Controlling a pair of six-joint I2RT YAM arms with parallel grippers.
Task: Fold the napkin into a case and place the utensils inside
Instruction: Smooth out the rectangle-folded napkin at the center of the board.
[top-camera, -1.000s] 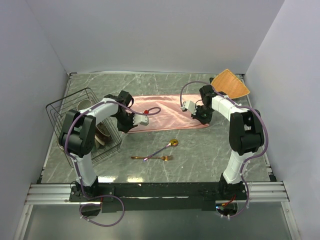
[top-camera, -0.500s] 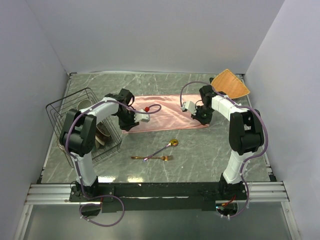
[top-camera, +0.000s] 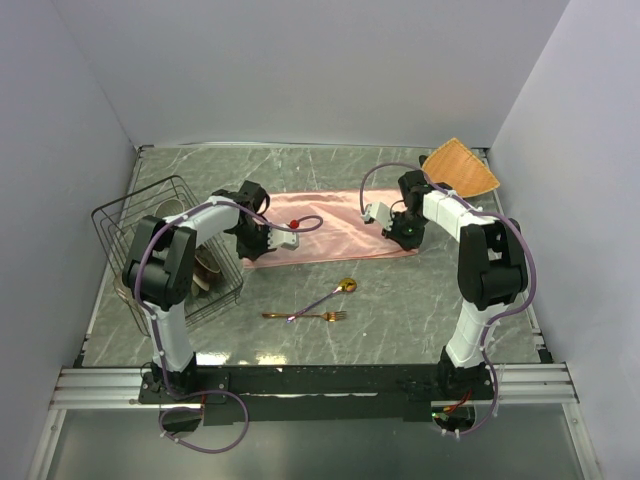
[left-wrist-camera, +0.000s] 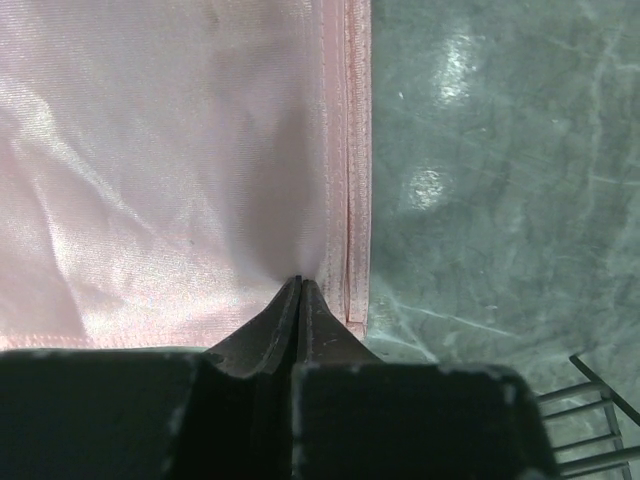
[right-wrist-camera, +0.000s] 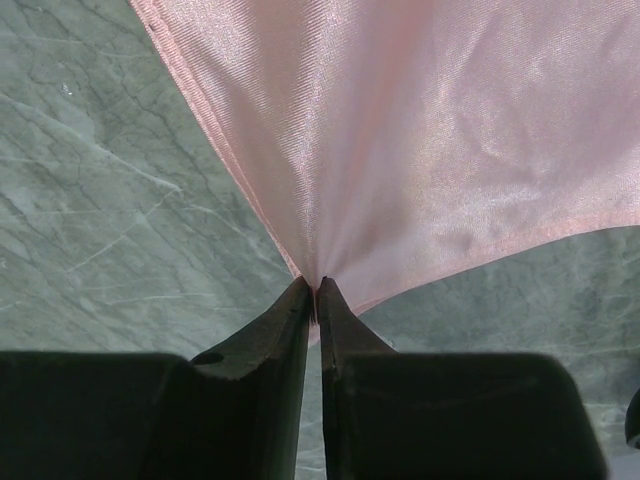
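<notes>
White arms (top-camera: 466, 335), black joints, looping purple cables (top-camera: 385, 170).

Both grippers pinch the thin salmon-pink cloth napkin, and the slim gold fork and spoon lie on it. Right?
No. The slim gold fork and spoon lie on the grey marble table, apart from the thin salmon-pink cloth napkin; the top external view shows it. Only the right gripper pinches it; the left gripper just rests on it.

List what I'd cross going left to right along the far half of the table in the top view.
Going rightward: black wire rack → pink napkin → orange woven mat.
</notes>
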